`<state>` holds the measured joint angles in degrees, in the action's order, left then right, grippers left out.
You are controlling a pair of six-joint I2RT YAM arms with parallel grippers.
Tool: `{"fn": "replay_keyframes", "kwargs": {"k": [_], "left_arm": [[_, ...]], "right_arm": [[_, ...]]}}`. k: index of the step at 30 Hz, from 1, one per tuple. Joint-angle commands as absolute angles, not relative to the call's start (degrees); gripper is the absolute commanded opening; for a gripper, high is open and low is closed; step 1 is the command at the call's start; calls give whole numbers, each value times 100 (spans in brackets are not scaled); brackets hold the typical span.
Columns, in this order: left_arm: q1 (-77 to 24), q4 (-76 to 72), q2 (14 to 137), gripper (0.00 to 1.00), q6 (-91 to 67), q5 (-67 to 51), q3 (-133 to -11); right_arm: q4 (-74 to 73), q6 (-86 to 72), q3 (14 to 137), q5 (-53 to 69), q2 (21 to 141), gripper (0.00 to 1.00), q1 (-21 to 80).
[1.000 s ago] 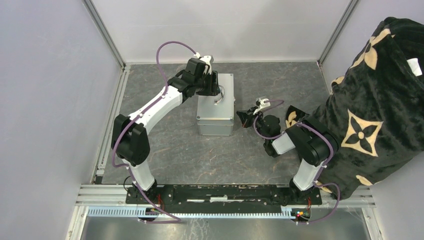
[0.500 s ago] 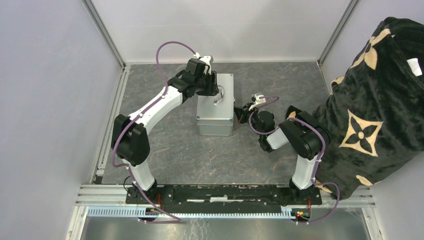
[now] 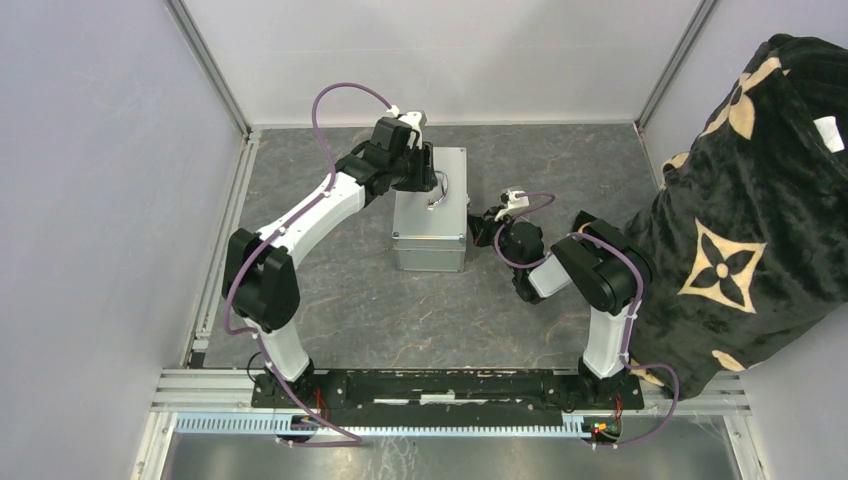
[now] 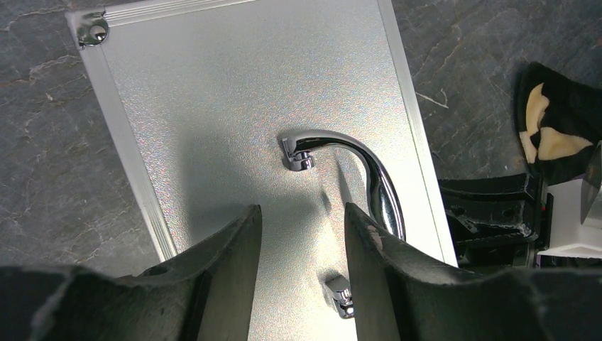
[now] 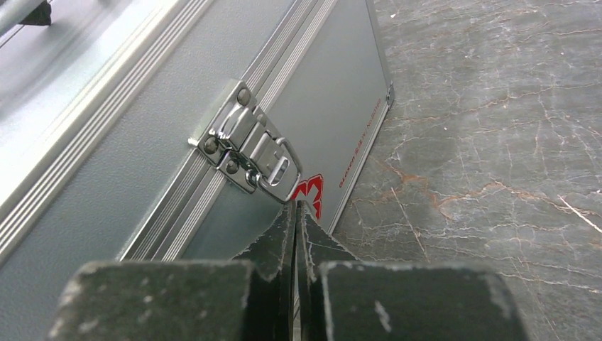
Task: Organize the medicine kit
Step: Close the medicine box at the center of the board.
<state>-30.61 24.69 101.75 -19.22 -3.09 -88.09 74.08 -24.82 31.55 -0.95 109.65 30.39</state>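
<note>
Item: boxy silver-grey metal medicine kit (image 3: 432, 215), lid down, mid-counter (image 3: 330, 300), long axis running 12 to 6 o'clock. We log the right arm (image 3: 590, 270) as nearer its chrome latch (image 5: 252, 153). Right jaws are closed and empty, with the latch at their 12 o'clock. Left jaws are parted over the lid, gripping nothing, with the curved chrome handle (image 4: 355, 167) at 2 o'clock. Only the right wrist view shows the latch.

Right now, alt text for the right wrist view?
The right pincer, shut, points its tips at the lower end of the silver latch on the medicine kit; contact is unclear. The latch looks fastened, red print sits beside it, and grey marbled table fills the right side.
</note>
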Motion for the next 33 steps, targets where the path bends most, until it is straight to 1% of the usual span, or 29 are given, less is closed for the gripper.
{"fn": "replay_keyframes", "kwargs": {"k": [1, 11, 17, 20, 23, 25, 27, 30, 33], "left_arm": [[-3067, 2496, 10169, 53, -1784, -326, -8711], [-3067, 2501, 10156, 52, -1784, -357, -8660], [-3067, 2503, 10167, 52, -1784, -360, -8663], [-3067, 2505, 10176, 52, -1784, -359, -8658], [-3067, 2499, 10169, 51, -1784, -344, -8672], [-3068, 2504, 10169, 51, -1776, -339, -8658], [-3067, 2507, 10169, 51, -1767, -334, -8664], [-3068, 2500, 10178, 51, -1767, -337, -8662], [-3067, 2501, 10180, 50, -1767, -344, -8670]], "right_arm": [[7749, -2664, 3357, -181, 11026, 3, 3103], [7866, -3355, 3359, -333, 11036, 4, 3104], [7755, -3504, 3045, -639, 10847, 3, 3111], [7826, -3578, 2885, -593, 10794, 4, 3113], [7831, -3122, 2803, -446, 10721, 6, 3178], [7877, -2528, 2714, -487, 10635, 6, 3265], [8142, -1789, 2582, -541, 10579, 7, 3383], [8539, -1407, 2487, -343, 10558, 8, 3440], [8242, -891, 2632, -380, 10457, 7, 3547]]}}
